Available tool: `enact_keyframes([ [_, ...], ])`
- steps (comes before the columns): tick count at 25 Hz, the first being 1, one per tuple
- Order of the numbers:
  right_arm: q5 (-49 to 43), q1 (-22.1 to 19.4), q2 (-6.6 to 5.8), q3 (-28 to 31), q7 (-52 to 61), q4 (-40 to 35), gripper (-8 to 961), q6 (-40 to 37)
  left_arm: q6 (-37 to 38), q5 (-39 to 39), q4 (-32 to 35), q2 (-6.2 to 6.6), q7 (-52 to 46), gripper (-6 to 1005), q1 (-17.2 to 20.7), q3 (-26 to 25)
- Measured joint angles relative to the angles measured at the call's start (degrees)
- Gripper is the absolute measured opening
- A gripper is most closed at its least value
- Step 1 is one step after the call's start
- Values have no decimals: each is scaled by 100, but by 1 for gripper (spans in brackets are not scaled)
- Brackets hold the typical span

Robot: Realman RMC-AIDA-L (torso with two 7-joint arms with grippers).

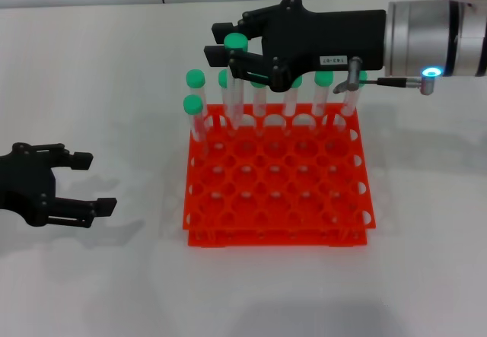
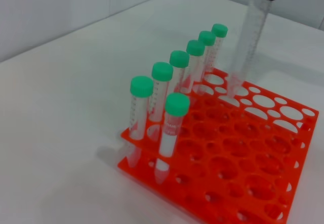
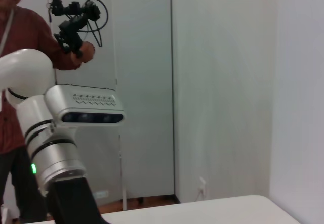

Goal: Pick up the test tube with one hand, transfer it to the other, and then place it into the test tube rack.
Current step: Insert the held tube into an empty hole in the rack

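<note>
My right gripper (image 1: pixel 225 45), black with a white label, reaches in from the right above the back of the orange-red test tube rack (image 1: pixel 275 237). It is shut on the test tube (image 1: pixel 237 78) just under its green cap. The test tube (image 2: pixel 249 42) hangs nearly upright, its lower end in the air above the rack (image 2: pixel 242 184) near the back rows. Low over the left of the table hovers my left gripper (image 1: pixel 93 182), open and holding nothing, well apart from the rack.
Several other green-capped tubes (image 1: pixel 193 110) stand in the rack's back row and at its left side (image 2: pixel 163 75). White table lies all round the rack. The right wrist view shows my left arm (image 3: pixel 55 158) and a person (image 3: pixel 20 57) behind it.
</note>
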Motion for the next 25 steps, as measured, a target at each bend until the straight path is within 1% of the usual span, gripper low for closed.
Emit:
enact_keyframes([
  [7,301,30,16,-227,-176,93,266,272,-36,85,-13,-73,58,889,-49,9],
  [14,1048,105,19,-458,-903,674,266,398,-89,111,-15,-122,135,889,-83,8],
  [22,1645,173,27,-841,-1580,1140,266,750,-92,117,-31,-144,153,889,-139,11],
  [25,1758,184,28,-872,-1710,1253,266,794,-94,117,-33,-144,153,889,-146,15],
])
